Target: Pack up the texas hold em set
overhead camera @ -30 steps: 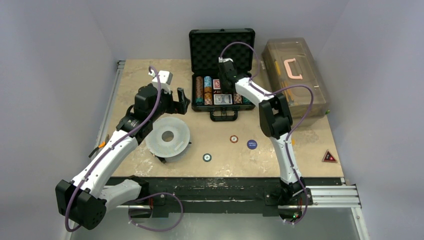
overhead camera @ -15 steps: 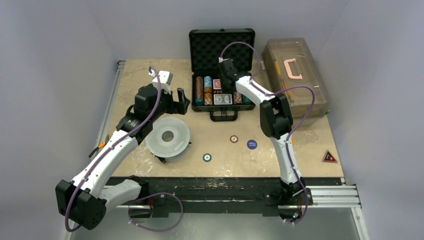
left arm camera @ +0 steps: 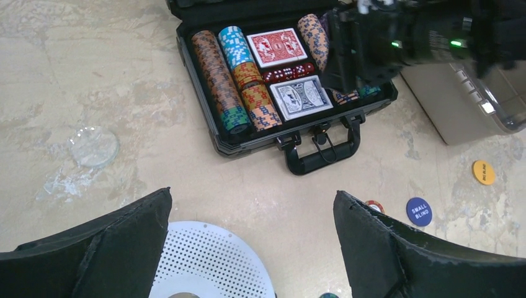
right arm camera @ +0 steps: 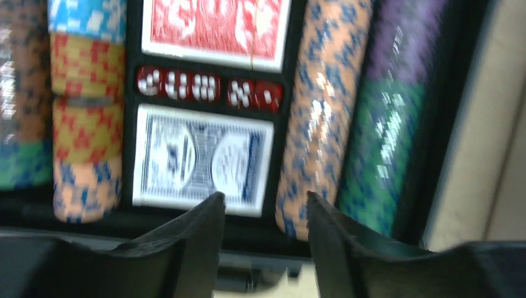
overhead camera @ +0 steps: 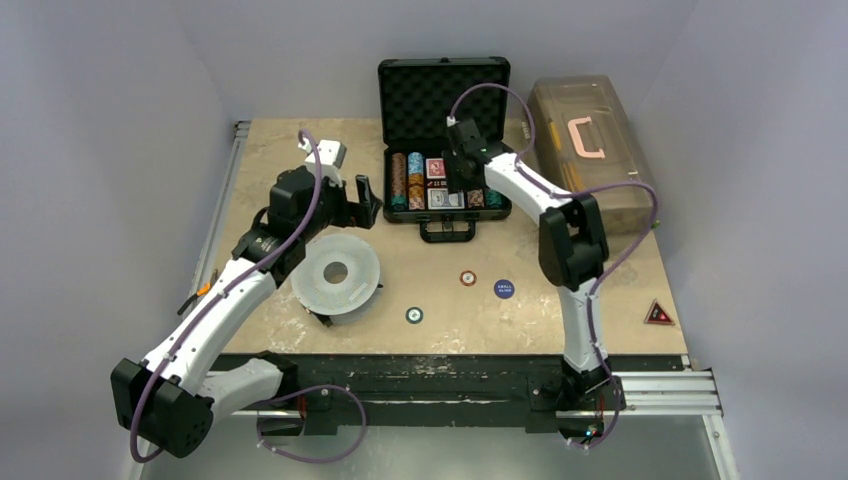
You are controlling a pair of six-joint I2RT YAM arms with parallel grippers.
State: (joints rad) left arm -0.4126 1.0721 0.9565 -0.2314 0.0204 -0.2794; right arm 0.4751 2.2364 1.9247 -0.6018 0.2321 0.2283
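Hovering over the right half of the open briefcase (left arm camera: 248,144), which is standing at the far middle of the table (overhead camera: 300,150), the right gripper (right arm camera: 263,208) is holding its jaws partly apart with nothing between them. It seems to be tidying the contents, so it should be rising clear, not pushing the chip rows (left arm camera: 214,68) out of their grooves. The left gripper (left arm camera: 251,211) is hanging wide open and empty beside the case. The foam lid (overhead camera: 443,95) is standing upright; two card decks (left arm camera: 276,46) and red dice (left arm camera: 285,73) are lying inside; round buttons (overhead camera: 504,288) are lying loose outside.
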